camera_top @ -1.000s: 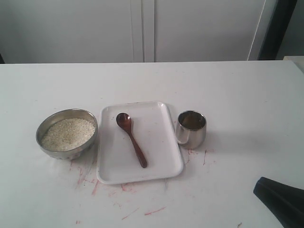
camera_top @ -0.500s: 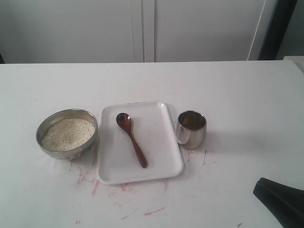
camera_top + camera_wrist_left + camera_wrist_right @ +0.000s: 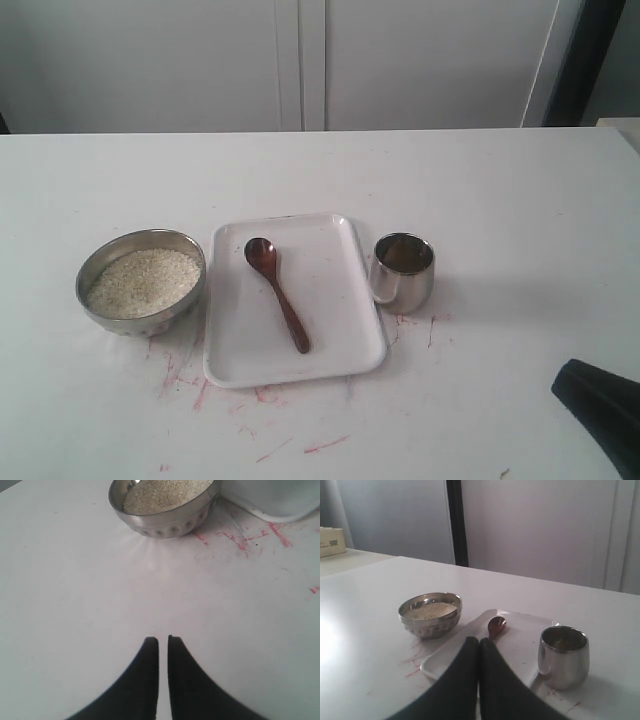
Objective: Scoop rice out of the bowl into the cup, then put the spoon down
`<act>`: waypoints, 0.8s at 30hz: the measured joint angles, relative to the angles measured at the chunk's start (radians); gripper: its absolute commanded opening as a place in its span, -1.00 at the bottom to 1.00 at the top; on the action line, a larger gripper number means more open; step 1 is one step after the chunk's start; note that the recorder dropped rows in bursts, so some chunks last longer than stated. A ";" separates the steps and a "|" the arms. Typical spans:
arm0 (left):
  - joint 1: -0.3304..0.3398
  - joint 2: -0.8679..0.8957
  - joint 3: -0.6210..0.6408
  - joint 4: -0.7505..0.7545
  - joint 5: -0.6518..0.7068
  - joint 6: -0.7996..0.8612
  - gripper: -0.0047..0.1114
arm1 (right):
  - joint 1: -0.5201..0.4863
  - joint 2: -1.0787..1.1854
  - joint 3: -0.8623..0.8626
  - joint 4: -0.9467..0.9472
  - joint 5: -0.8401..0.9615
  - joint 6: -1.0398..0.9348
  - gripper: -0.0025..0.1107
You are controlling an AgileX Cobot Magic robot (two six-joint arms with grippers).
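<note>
White table point(image 3: 500, 200) with pale cabinet doors point(image 3: 300, 60) behind it, and some red scribble marks point(image 3: 320, 443) on the near side. The white tray point(image 3: 340, 340) sits in the middle with the brown spoon point(image 3: 277, 292) lying flat on it, scoop end toward the cabinets and nothing touching it. The steel bowl point(image 3: 130, 322) is just left of the tray with a decent heap of rice point(image 3: 143, 281) inside. The little steel cup point(image 3: 403, 272) stands upright just right of the tray. The left claw point(image 3: 163, 640) has its fingers slightly open, empty, over bare table near the bowl. The right claw point(image 3: 479, 640) is closed up, holding nothing, held well above the table at the near right corner, well away from the cup.
</note>
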 measured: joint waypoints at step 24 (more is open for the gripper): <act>0.000 0.000 0.000 0.000 0.000 0.000 -0.67 | -0.497 -0.104 0.000 0.000 0.249 0.000 -0.96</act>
